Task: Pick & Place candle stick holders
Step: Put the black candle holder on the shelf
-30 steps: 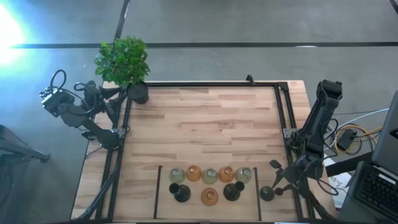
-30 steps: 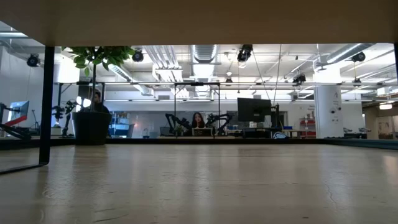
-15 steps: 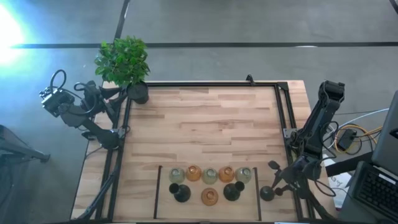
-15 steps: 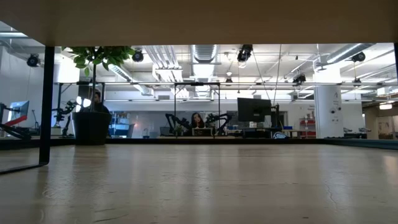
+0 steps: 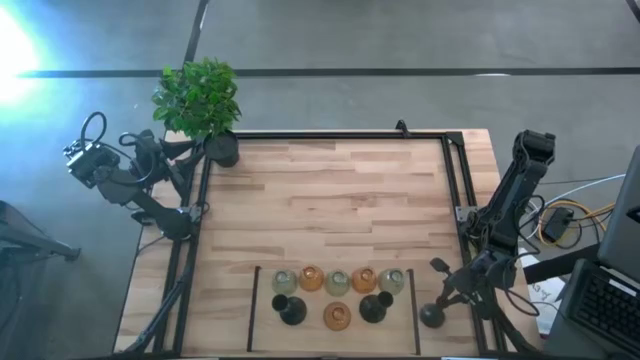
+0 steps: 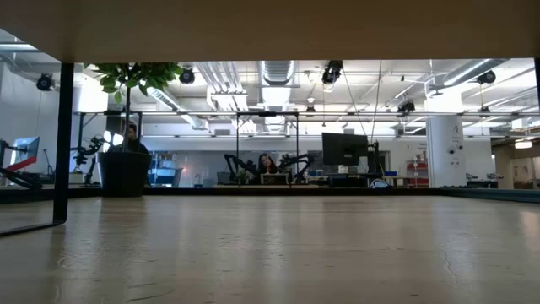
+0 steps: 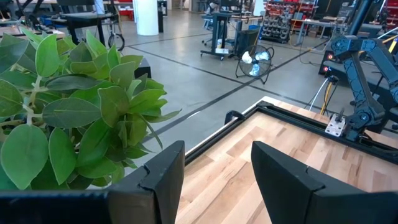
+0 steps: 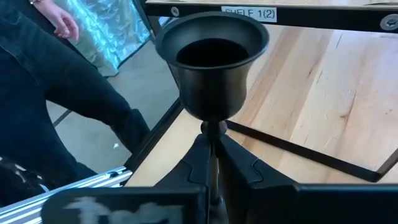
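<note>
Several candle stick holders stand near the table's front edge inside a thin black outline (image 5: 253, 305): pale and amber glass ones in a row (image 5: 337, 282), an amber one (image 5: 337, 316) between two dark ones (image 5: 291, 311). Right of the outline stands a black thin-stemmed holder (image 5: 431, 316), with my right gripper (image 5: 447, 298) shut on it. Its cup (image 8: 214, 62) rises just beyond the fingers. My left gripper (image 7: 217, 155) waits open off the table's far left corner, beside the potted plant (image 5: 198, 97). My right gripper pinches the black holder's thin stem (image 8: 213, 132), just under the cup, between its two fingers (image 8: 199, 163). The fingers come roughly level from the table's right and lie across the stem. The holder stands upright. The fingers hide its base, so whether it rests on the table cannot be told.
A black rail frame (image 5: 455, 180) runs along the table's far and right sides. A person's dark-trousered legs (image 8: 56, 106) stand just beyond the table's near right corner. Bare wood (image 5: 340, 200) fills the table's middle. The low view shows neither arm.
My right arm has edged slightly toward the table's near edge, and the black thin-stemmed holder beside its fingers sits a touch nearer that edge than before.
</note>
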`<state>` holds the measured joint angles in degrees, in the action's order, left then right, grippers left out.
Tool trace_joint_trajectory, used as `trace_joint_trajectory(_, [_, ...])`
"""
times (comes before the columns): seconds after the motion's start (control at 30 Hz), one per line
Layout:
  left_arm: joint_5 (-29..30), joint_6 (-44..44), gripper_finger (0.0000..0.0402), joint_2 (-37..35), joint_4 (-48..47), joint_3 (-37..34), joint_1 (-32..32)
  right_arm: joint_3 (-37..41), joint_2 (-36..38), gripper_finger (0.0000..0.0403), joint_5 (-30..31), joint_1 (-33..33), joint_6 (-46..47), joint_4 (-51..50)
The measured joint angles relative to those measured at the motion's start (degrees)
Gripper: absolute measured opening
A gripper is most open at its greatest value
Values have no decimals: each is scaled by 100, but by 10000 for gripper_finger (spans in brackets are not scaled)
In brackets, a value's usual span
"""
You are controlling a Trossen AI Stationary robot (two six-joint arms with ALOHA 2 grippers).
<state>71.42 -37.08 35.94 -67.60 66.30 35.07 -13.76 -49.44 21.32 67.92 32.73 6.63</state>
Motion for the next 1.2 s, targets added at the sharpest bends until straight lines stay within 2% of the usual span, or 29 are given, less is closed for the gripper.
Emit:
trace_joint_trajectory(0.27, [0, -2, 191, 0, 1, 0, 0, -27, 273, 10, -55, 7, -7, -163])
trace_joint_trajectory(0.33, [2, 0, 191, 0, -1, 0, 0, -200, 436, 9, -61, 7, -15, -695])
trace_joint_trajectory(0.53, [1, 0, 191, 0, 0, 0, -2, -1373, 1112, 8, -57, 7, -171, -3342])
trace_joint_trajectory(0.77, [0, -1, 191, 0, 0, 0, -1, -3002, 1515, 8, -78, 7, -144, -4660])
trace_joint_trajectory(0.93, [0, -2, 191, 0, 1, 0, -2, -4185, 1101, 8, 169, 7, -86, -5033])
trace_joint_trajectory(1.07, [1, -1, 191, 0, 1, 0, 0, -5094, 399, 8, 630, 4, 421, -5573])
trace_joint_trajectory(1.2, [0, 0, 191, 0, 1, 0, 0, -5861, -305, 8, 1142, 4, 746, -5621])
